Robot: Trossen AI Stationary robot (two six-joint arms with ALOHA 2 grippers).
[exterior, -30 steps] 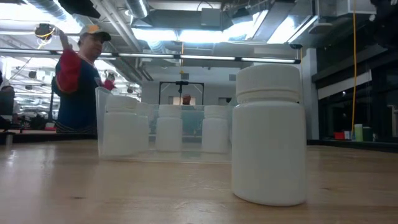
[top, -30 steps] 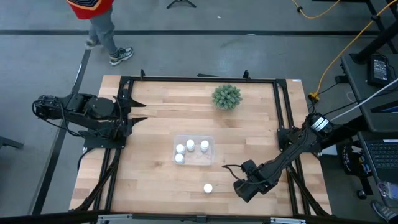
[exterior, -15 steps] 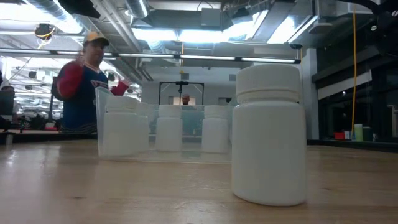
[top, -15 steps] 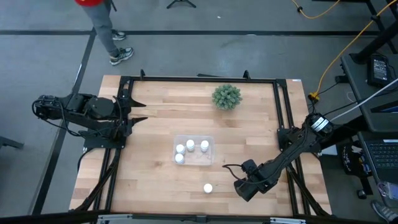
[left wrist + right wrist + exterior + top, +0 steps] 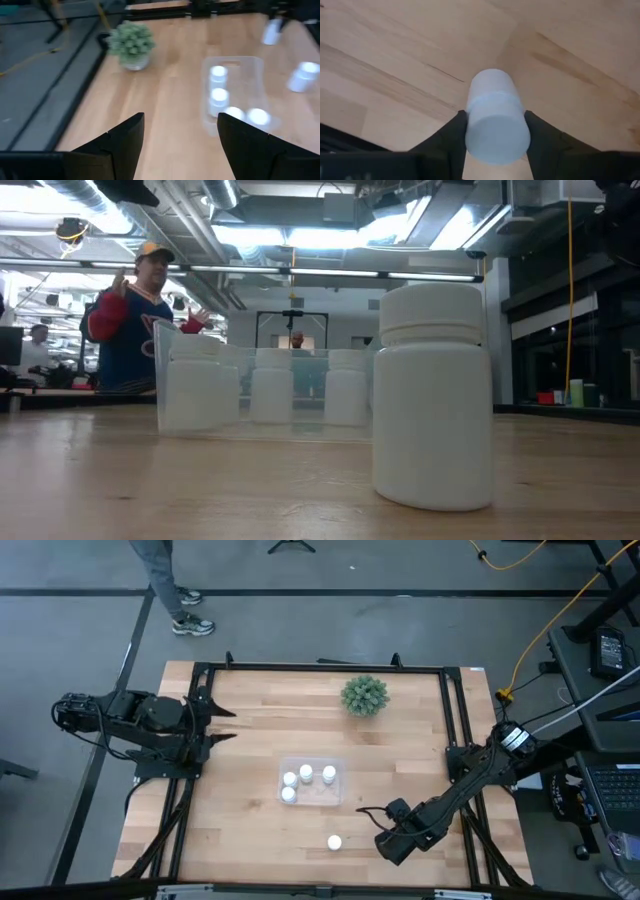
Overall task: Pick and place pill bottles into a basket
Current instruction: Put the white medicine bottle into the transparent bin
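The table [image 5: 250,740] carries the basket [image 5: 312,782], centred, holding four pill bottles [image 5: 306,772]. Right gripper [image 5: 495,125] pinches a bottle [image 5: 495,117] near the front edge (one bottle [image 5: 334,842] stands loose nearby). Left gripper [image 5: 180,135] waits spread at the left edge.

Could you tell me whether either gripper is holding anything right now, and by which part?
The right gripper is shut on a pill bottle, its fingers pressing the sides of the cap. The left gripper is open and holds nothing.

four bottles [image 5: 305,780] in basket [image 5: 336,790], plant [image 5: 364,695] behind
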